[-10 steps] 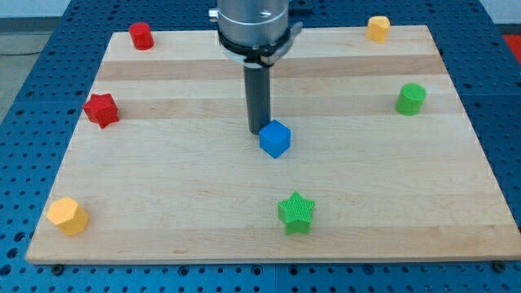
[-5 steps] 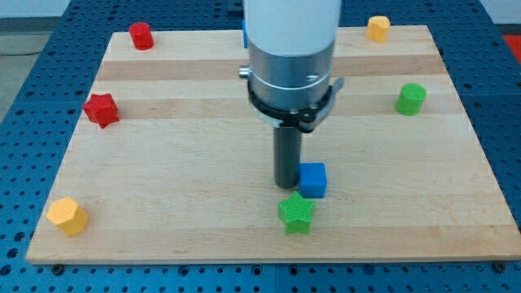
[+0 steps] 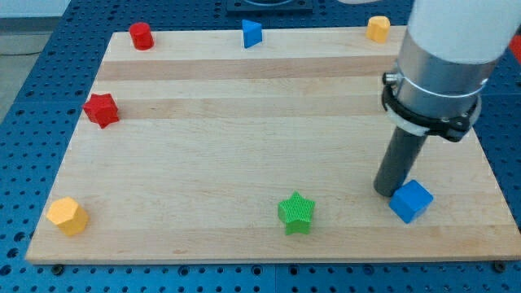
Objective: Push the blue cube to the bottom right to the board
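Observation:
The blue cube [image 3: 411, 200] sits on the wooden board [image 3: 203, 163] near its bottom right part, turned a little. My tip [image 3: 388, 191] stands right at the cube's upper left side, touching or almost touching it. The thick grey arm body above the rod hides part of the board's right side.
A green star [image 3: 296, 212] lies left of the cube near the bottom edge. An orange block [image 3: 67, 216] is at the bottom left, a red star [image 3: 101, 109] at the left, a red cylinder [image 3: 142, 36], a blue triangular block [image 3: 252, 33] and an orange block [image 3: 378, 28] along the top.
My tip and the blue cube have moved from the board's middle down and to the right, past the green star. The blue triangular block at the top is now uncovered; the green cylinder is hidden.

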Motion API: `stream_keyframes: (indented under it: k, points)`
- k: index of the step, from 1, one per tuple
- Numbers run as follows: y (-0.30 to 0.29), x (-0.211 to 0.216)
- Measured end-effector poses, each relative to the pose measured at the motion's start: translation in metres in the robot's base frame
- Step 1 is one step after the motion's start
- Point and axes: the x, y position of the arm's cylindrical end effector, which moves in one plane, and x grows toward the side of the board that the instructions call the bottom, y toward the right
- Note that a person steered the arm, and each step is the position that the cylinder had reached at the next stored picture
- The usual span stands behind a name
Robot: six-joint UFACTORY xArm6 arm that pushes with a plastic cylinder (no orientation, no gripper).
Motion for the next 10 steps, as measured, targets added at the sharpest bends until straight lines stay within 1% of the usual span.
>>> stream_keyframes:
  k: [2,3,4,5,6,10]
  points:
    - [0.055,0.0]
    - [0.063,0.0]
    - [0.008,0.0]
    - [-0.017,0.01]
    - [-0.006,0.03]
    - [0.053,0.03]
